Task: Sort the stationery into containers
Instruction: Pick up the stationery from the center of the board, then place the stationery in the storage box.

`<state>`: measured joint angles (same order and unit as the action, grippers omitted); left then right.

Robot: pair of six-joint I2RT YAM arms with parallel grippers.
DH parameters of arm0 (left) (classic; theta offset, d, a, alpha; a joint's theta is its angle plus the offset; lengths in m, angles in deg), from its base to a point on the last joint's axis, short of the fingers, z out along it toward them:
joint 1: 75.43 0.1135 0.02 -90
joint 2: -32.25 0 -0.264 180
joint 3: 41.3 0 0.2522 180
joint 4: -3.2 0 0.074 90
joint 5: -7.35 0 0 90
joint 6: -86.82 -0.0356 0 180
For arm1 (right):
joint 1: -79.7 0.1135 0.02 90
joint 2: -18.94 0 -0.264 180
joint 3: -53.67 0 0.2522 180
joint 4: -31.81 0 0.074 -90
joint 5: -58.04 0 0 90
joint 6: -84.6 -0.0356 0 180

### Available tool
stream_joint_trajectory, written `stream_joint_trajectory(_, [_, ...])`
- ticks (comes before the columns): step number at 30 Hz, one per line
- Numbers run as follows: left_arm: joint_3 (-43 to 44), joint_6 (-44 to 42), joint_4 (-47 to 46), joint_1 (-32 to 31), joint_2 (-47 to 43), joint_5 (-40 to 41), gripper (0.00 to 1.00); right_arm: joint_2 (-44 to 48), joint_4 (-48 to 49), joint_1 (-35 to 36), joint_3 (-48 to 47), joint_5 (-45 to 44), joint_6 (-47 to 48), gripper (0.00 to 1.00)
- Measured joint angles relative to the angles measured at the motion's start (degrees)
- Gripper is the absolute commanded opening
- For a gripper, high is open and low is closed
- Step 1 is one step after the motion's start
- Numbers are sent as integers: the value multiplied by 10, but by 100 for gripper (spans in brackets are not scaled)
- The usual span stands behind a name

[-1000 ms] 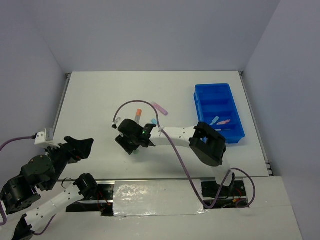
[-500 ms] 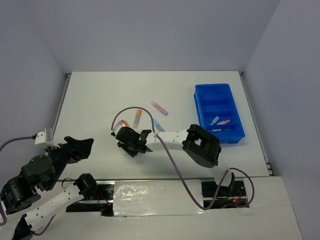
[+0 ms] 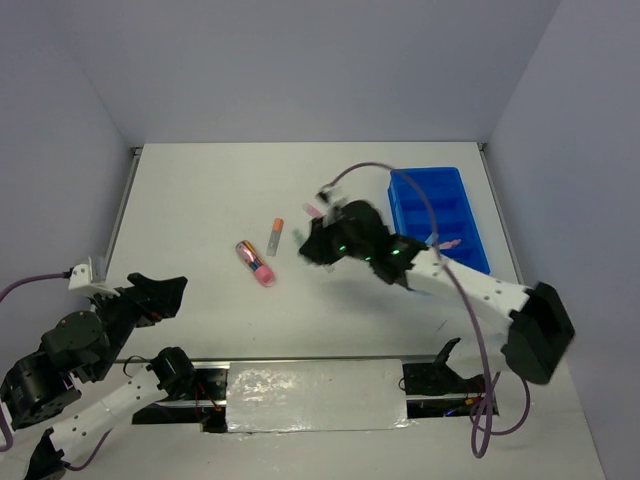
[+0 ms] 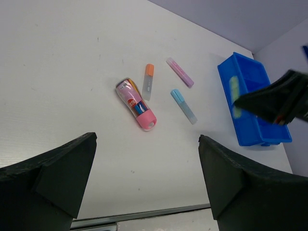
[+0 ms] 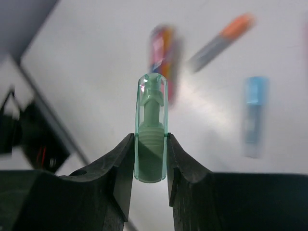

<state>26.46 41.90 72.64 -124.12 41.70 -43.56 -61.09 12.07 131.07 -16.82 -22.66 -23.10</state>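
My right gripper point(image 5: 151, 159) is shut on a stubby green marker point(image 5: 151, 130), which stands up between the fingers. In the top view this gripper point(image 3: 312, 243) hangs above the table, just left of the blue tray point(image 3: 400, 205). Below it lie a pink stubby item point(image 3: 256, 264), an orange-capped marker point(image 3: 273, 236) and a lilac marker point(image 3: 311, 212). The left wrist view also shows a blue marker point(image 4: 183, 106) between them and the tray point(image 4: 250, 130). My left gripper point(image 4: 147, 142) is open and empty at the near left point(image 3: 160, 293).
The tray's near compartments hold a pink piece point(image 3: 448, 244) and a pale blue piece point(image 3: 430, 241). Grey walls close the table at the back and on both sides. A purple cable point(image 3: 420, 215) loops over the right arm.
My right gripper has risen from the table beside the pink item with the green marker in it. It swung right and back, toward the tray. The left arm has not moved.
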Motion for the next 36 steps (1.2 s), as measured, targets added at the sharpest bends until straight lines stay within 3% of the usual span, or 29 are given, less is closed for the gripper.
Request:
stream_joint_trajectory(4, [0, 0, 0, 0, -3, 0, 99, 125, 4, -195, 61, -121, -93, 1])
stream_joint_trajectory(8, [0, -1, -1, 0, -3, -1, 99, 186, -9, -381, 143, -242, -217, 4])
stream_joint_trajectory(11, [0, -1, -2, 0, -3, -1, 99, 194, -42, -462, 186, -298, -288, 5])
stream_joint_trajectory(19, [0, -1, -4, 0, -12, -4, 99, 106, -43, -537, 173, -294, -326, 13])
stream_joint_trajectory(21, [0, -1, -4, 0, -15, -4, 99, 92, -43, -547, 172, -288, -326, 32])
stream_joint_trajectory(22, [0, -1, -4, 0, -15, -4, 99, 89, -43, -549, 172, -285, -326, 47])
stream_joint_trajectory(25, [0, -1, -4, -1, -15, -4, 99, 89, -36, -550, 172, -276, -330, 65])
stream_joint_trajectory(36, [0, -1, -4, -2, -21, -4, 99, 130, 9, -538, 172, -205, -274, 78])
